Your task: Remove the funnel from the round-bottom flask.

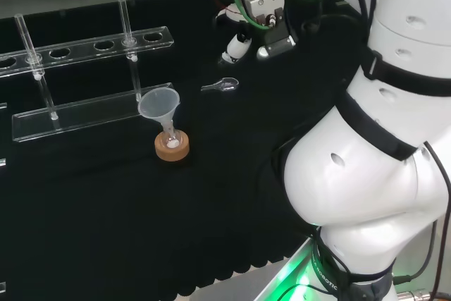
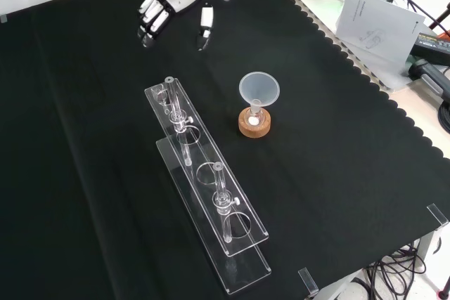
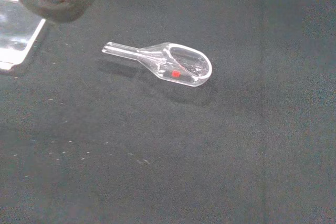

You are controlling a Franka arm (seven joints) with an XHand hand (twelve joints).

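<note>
The funnel (image 2: 259, 89) is seen seated in the neck of the round-bottom flask (image 2: 254, 120), which rests on a cork ring (image 2: 254, 126) near the centre of the front view. The robot hand (image 2: 169, 1) is held at the upper left of that frame, well apart from the funnel, with its fingers (image 2: 150, 20) spread and relaxed and nothing gripped.

The main risk is judged to lie in the lift: if the funnel is pulled off at a slant, the stem may drag the flask with it, and the flask could be tipped off its ring. The clear bowl could also be knocked sideways by a low approach.

A clear test-tube rack (image 2: 204, 187) stands left of the flask in the front view, near enough to be brushed. A small glass scoop (image 3: 163, 64) lies on the bench (image 2: 91, 138) below the wrist, between robot hand and funnel.
</note>
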